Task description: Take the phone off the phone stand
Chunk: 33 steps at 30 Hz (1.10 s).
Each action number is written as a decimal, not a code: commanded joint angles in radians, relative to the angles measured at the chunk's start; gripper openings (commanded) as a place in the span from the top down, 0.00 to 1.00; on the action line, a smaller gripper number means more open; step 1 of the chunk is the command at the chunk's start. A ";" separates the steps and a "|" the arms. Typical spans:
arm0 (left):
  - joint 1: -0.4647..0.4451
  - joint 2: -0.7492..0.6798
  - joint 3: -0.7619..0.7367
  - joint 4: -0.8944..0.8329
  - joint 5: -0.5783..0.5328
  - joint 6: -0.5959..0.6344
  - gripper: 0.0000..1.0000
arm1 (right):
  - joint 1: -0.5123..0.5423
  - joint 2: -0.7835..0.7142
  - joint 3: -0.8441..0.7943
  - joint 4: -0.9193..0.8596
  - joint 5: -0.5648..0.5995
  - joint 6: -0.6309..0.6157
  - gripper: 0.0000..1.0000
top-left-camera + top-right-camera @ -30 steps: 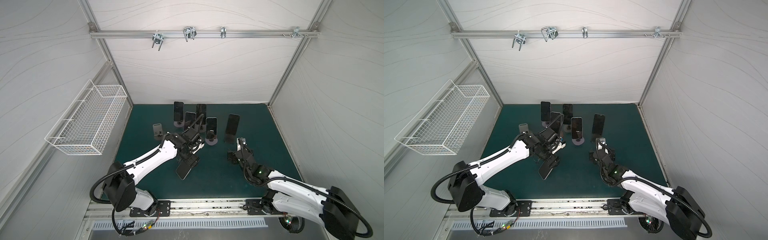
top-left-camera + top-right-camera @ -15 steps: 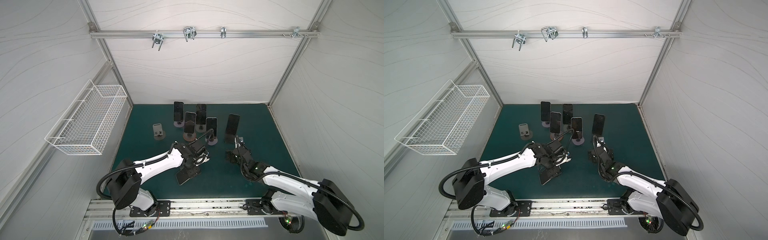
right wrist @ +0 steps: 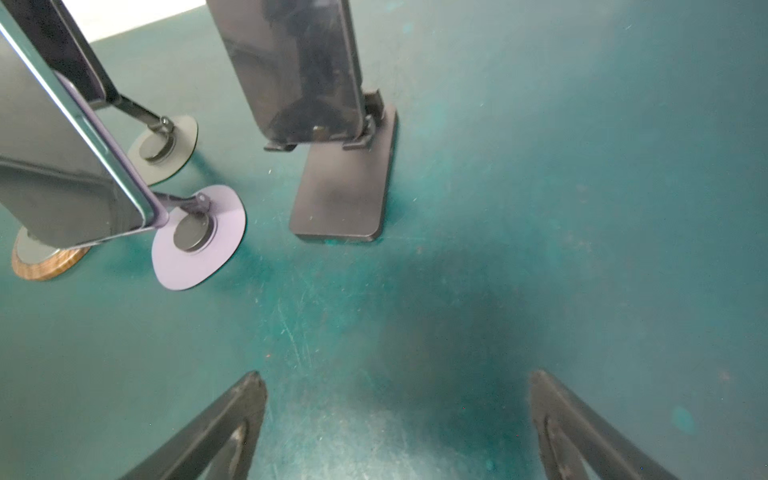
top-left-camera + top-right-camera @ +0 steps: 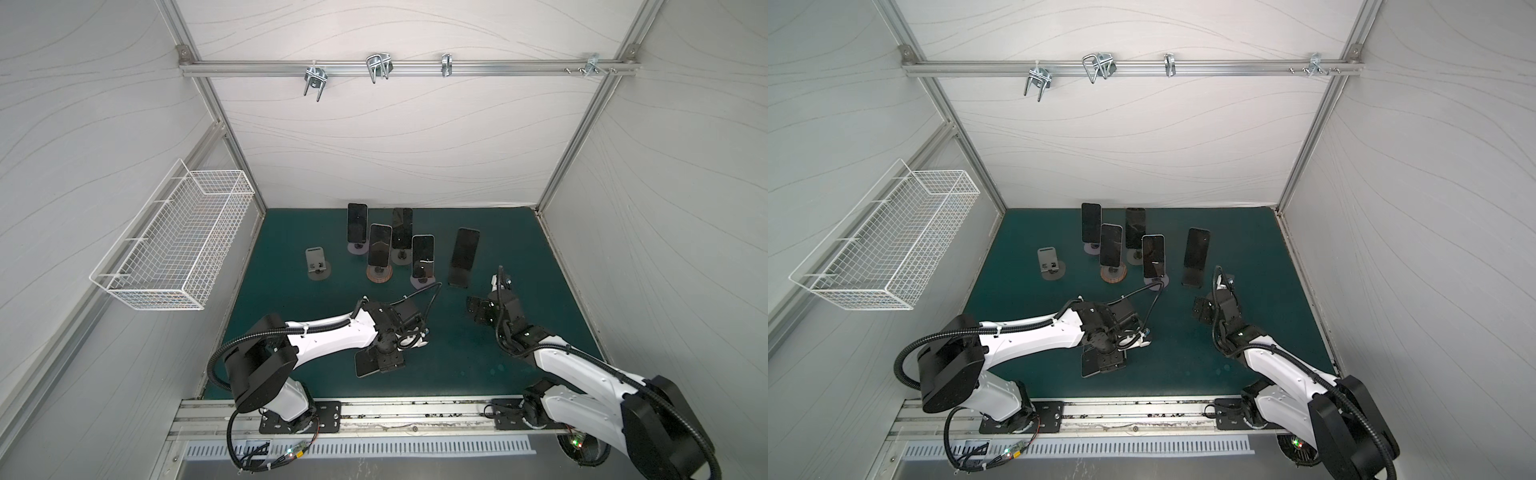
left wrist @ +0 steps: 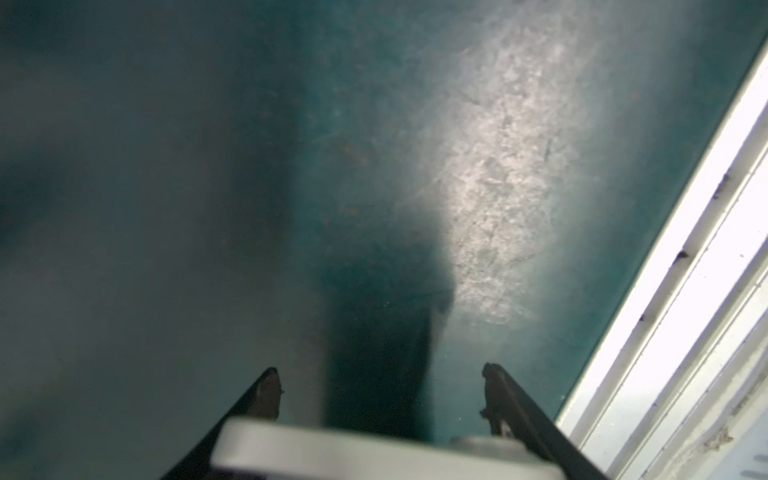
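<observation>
Because the phone (image 4: 365,369) has to end up clear of every stand, the left gripper (image 4: 385,360) holds it crosswise and nearly flat, low over the front of the green mat (image 4: 457,374) and well apart from the cluster at the back. Its jaws are drawn in tight on the handset, whose pale edge fills the gap between the fingers (image 5: 266,390) in the left wrist view; whether the phone already touches the mat cannot be told. The right gripper (image 3: 397,382) hangs with its jaws spread wide and nothing between them, over bare mat near the black stand (image 3: 345,195), which bears a dark phone (image 3: 291,62); it is probably parked there out of the other arm's way. Further back, one empty stand (image 4: 316,266) sits left of four more loaded stands (image 4: 379,275), so the removal looks done and only the setting-down is left
</observation>
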 commanded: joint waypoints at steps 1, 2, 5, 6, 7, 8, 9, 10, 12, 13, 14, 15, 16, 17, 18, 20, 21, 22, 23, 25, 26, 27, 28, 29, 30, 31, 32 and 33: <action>-0.016 0.024 0.001 0.039 0.030 0.032 0.41 | -0.007 0.038 0.039 -0.001 -0.030 0.014 0.01; -0.019 0.027 0.001 0.042 0.032 0.036 0.41 | -0.008 0.045 0.043 -0.001 -0.033 0.012 0.01; -0.034 0.043 0.001 0.047 0.034 0.057 0.40 | -0.009 0.058 0.049 -0.001 -0.040 0.010 0.01; -0.037 0.050 0.003 0.046 0.041 0.064 0.39 | -0.011 0.059 0.049 0.000 -0.040 0.010 0.01; -0.039 0.054 0.003 0.047 0.049 0.070 0.39 | -0.012 0.059 0.046 0.000 -0.041 0.010 0.01; -0.039 0.059 0.005 0.047 0.053 0.074 0.39 | -0.012 0.058 0.044 0.004 -0.040 0.012 0.01; -0.039 0.064 0.003 0.048 0.057 0.079 0.39 | -0.012 0.055 0.041 0.007 -0.043 0.013 0.01; -0.039 0.069 0.003 0.051 0.058 0.085 0.38 | -0.015 0.052 0.037 0.011 -0.046 0.015 0.01; -0.039 0.079 0.005 0.051 0.060 0.096 0.38 | -0.021 0.049 0.035 0.014 -0.055 0.021 0.01; -0.039 0.085 0.006 0.048 0.062 0.102 0.38 | -0.025 0.049 0.035 0.013 -0.058 0.022 0.01; -0.039 0.091 0.008 0.047 0.065 0.108 0.37 | -0.026 0.052 0.035 0.013 -0.058 0.023 0.01; -0.039 0.096 0.008 0.047 0.071 0.113 0.37 | -0.029 0.055 0.036 0.013 -0.060 0.023 0.01; -0.039 0.101 0.007 0.047 0.076 0.119 0.37 | -0.031 0.059 0.039 0.010 -0.061 0.022 0.01; -0.039 0.107 0.006 0.047 0.085 0.129 0.37 | -0.031 0.062 0.044 0.003 -0.063 0.018 0.01; -0.039 0.111 0.004 0.048 0.091 0.137 0.37 | -0.032 0.064 0.048 0.000 -0.064 0.017 0.01; -0.039 0.118 0.004 0.053 0.097 0.144 0.36 | -0.032 0.073 0.052 0.002 -0.068 0.014 0.01; -0.039 0.121 0.006 0.052 0.097 0.147 0.36 | -0.032 0.075 0.053 0.003 -0.070 0.016 0.01; -0.039 0.123 0.007 0.053 0.095 0.147 0.36 | -0.032 0.077 0.054 0.003 -0.072 0.014 0.01; -0.039 0.124 0.008 0.053 0.095 0.148 0.35 | -0.034 0.078 0.054 0.003 -0.073 0.014 0.01; -0.039 0.130 0.012 0.050 0.094 0.150 0.35 | -0.035 0.079 0.055 0.003 -0.073 0.015 0.01; -0.039 0.133 0.012 0.050 0.097 0.151 0.35 | -0.035 0.081 0.055 0.003 -0.074 0.014 0.01; -0.039 0.136 0.012 0.048 0.097 0.153 0.35 | -0.035 0.081 0.055 0.003 -0.075 0.015 0.01; -0.040 0.141 0.012 0.047 0.098 0.156 0.34 | -0.035 0.082 0.055 0.004 -0.075 0.015 0.01; -0.039 0.143 0.012 0.047 0.097 0.156 0.34 | -0.035 0.082 0.055 0.006 -0.077 0.015 0.01; -0.039 0.145 0.011 0.049 0.097 0.158 0.34 | -0.036 0.084 0.054 0.010 -0.084 0.012 0.01; -0.039 0.148 0.009 0.051 0.096 0.158 0.33 | -0.037 0.084 0.053 0.019 -0.096 0.004 0.01; -0.039 0.148 0.009 0.054 0.095 0.158 0.33 | -0.037 0.086 0.053 0.025 -0.107 -0.003 0.01; -0.039 0.150 0.010 0.055 0.095 0.158 0.32 | -0.037 0.088 0.055 0.028 -0.111 -0.007 0.01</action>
